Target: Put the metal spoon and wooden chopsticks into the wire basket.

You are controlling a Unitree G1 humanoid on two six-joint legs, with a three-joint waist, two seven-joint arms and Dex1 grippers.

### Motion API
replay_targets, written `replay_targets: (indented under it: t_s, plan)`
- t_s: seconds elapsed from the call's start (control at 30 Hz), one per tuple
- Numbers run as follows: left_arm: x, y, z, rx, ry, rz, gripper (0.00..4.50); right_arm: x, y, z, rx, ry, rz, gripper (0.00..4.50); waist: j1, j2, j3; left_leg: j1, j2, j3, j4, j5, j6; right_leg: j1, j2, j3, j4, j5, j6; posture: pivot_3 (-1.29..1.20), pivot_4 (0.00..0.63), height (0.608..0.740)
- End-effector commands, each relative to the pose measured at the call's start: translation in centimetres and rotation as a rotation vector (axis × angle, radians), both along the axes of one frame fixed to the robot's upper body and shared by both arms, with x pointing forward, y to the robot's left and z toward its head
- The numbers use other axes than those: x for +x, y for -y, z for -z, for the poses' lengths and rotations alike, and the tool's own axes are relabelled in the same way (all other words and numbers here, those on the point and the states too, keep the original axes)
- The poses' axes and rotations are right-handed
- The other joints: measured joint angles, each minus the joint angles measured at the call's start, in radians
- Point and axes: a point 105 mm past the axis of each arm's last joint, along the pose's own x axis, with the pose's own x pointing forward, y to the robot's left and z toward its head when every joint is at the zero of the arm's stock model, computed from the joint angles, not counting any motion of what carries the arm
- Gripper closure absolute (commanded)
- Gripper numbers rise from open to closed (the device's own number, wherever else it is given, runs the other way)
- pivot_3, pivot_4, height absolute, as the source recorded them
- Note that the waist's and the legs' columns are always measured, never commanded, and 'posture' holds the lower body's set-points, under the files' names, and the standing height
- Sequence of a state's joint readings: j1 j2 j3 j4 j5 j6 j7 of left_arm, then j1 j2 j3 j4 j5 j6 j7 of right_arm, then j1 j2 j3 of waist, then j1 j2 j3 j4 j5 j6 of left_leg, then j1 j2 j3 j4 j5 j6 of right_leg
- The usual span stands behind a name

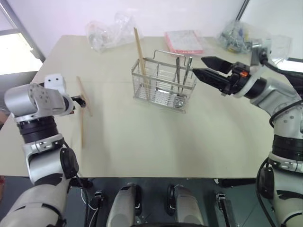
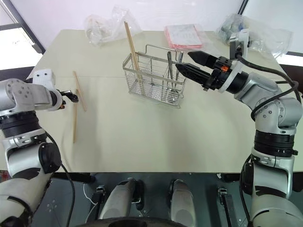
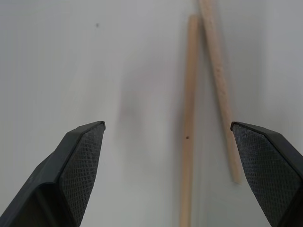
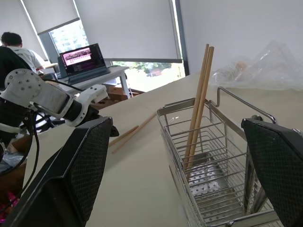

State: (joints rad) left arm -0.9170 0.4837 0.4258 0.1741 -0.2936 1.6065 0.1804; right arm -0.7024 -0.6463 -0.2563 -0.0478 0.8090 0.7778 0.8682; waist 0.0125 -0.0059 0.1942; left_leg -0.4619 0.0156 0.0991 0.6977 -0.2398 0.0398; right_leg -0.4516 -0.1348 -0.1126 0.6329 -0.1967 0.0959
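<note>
Head views: on a pale beige table (image 1: 142,142), clear crumpled plastic bags (image 1: 106,30) and a pink rectangular packet (image 1: 183,41) lie behind the small silver wire basket (image 1: 163,85), which holds upright light-tan wooden chopsticks (image 1: 139,47) at one end and the slim shiny metal spoon (image 1: 180,78) at the other. Two more tan wooden sticks (image 1: 83,109) lie close together on the table just beside the left gripper (image 1: 81,100); the right gripper (image 1: 202,66), fingers spread, hovers beside the basket's spoon end. Left wrist view: black fingers (image 3: 78,165) stand wide apart above the loose sticks, touching neither. Right wrist view: parted fingers (image 4: 71,175) frame the basket; a laptop (image 4: 84,59) and a seated person (image 4: 16,47) appear beyond.
</note>
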Motion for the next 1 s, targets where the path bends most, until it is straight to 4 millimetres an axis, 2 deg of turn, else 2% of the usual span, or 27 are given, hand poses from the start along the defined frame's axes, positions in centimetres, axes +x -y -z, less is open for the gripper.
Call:
replay_targets:
  t_s: [0.03,0.17,0.27,0.4,0.9,1.0]
  plan:
    - [0.2,0.4,-0.8,0.006,0.027,0.008,0.05,-0.9,-0.4,-1.4,0.003,0.064,-0.039,0.0,-0.001,0.0,0.0,0.0,0.0,0.0,0.0,0.0,0.0,0.0,0.0,0.0,0.0,0.0,0.0,0.0,0.15,0.699]
    - [0.1,0.6,0.2,0.001,-0.003,0.007,0.05,-1.9,-0.5,-1.3,-0.013,0.058,-0.094,0.0,-0.001,0.0,0.0,0.0,0.0,0.0,0.0,0.0,0.0,0.0,0.0,0.0,0.0,0.0,0.0,0.0,0.15,0.699]
    - [0.0,0.5,0.2,0.004,-0.007,0.005,0.05,-3.3,-0.7,-0.8,-0.068,0.058,-0.159,0.0,0.001,0.0,0.0,0.0,0.0,0.0,0.0,0.0,0.0,0.0,0.0,0.0,0.0,0.0,0.0,0.0,0.15,0.699]
    - [-0.2,0.0,0.2,0.01,-0.012,-0.005,0.05,-4.1,-0.7,-0.4,-0.097,0.048,-0.182,0.0,0.0,0.0,0.0,0.0,0.0,0.0,0.0,0.0,0.0,0.0,0.0,0.0,0.0,0.0,0.0,0.0,0.15,0.699]
    - [-0.8,-0.4,2.5,-0.005,-0.096,-0.017,0.05,-3.2,-0.4,-0.5,-0.078,0.054,-0.107,0.0,0.001,0.0,0.0,0.0,0.0,0.0,0.0,0.0,0.0,0.0,0.0,0.0,0.0,0.0,0.0,0.0,0.15,0.699]
    - [-0.9,-0.3,3.2,-0.009,-0.118,-0.017,0.93,-3.1,-0.5,-0.5,-0.074,0.054,-0.099,0.0,0.001,0.0,0.0,0.0,0.0,0.0,0.0,0.0,0.0,0.0,0.0,0.0,0.0,0.0,0.0,0.0,0.15,0.699]
